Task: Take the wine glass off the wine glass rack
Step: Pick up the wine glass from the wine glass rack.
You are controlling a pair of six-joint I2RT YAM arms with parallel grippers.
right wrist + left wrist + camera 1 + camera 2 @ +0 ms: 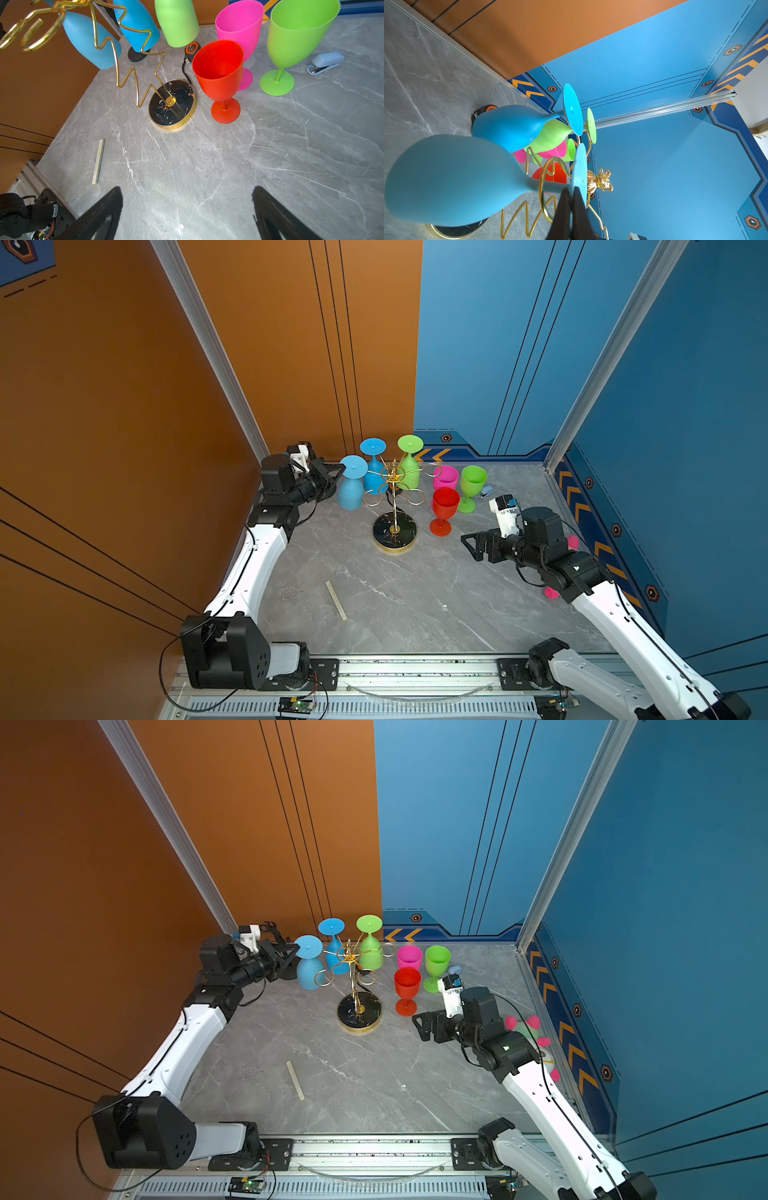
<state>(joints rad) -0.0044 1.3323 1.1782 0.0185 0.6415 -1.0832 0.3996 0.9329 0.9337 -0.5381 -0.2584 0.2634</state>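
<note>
1. You have the left gripper (572, 193) clenched on the foot disc of the light-blue wine glass (351, 489). The left wrist view shows both fingers pinching the disc's rim.
2. That glass hangs bowl-down, its stem through a ring arm of the wine glass rack (395, 533), on the side toward your left arm.
3. The rack stands mid-table. A darker blue glass (374, 472) and a hanging green glass (409, 472) are also bowl-down on it.
4. Your right gripper (187, 199) is released and empty, above the bare table (207, 155), near the red glass (444, 506).
5. The pink glass (445, 479) and the upright green glass (473, 483) stand just behind the red one.
</note>
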